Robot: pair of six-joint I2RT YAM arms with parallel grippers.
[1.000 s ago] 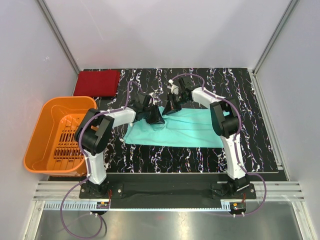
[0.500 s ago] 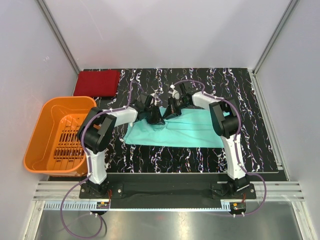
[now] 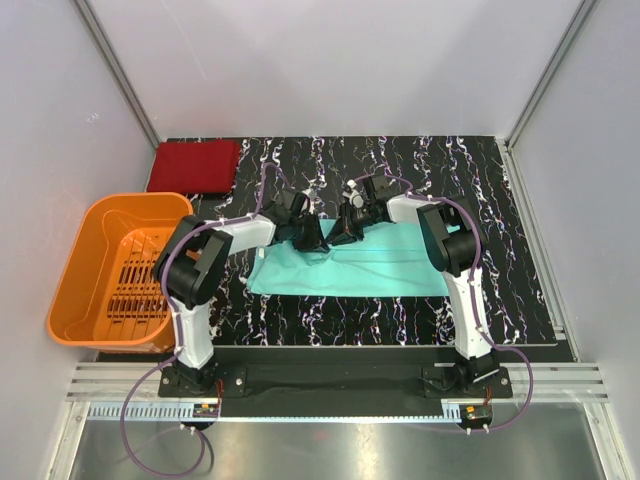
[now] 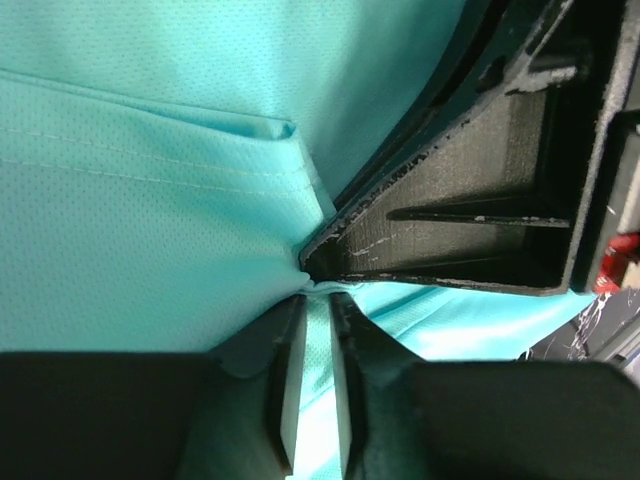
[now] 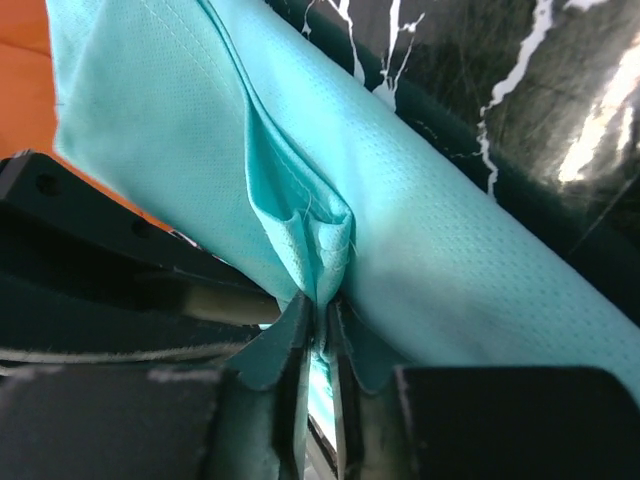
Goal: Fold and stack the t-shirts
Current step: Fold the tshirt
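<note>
Left end effector (image 4: pixel 318 325), right end effector (image 5: pixel 318 320): each narrow, pinching a fold of teal t-shirt (image 3: pixel 385 270) on bench (image 3: pixel 480 180); red t-shirt (image 3: pixel 193 165) folded, far-left corner.

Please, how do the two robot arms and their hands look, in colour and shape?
The left arm and right arm have white tubular links and bulky black joints. A thin purple cable runs from each base along the arm. The left hand and right hand are black, with two flat fingers.
</note>
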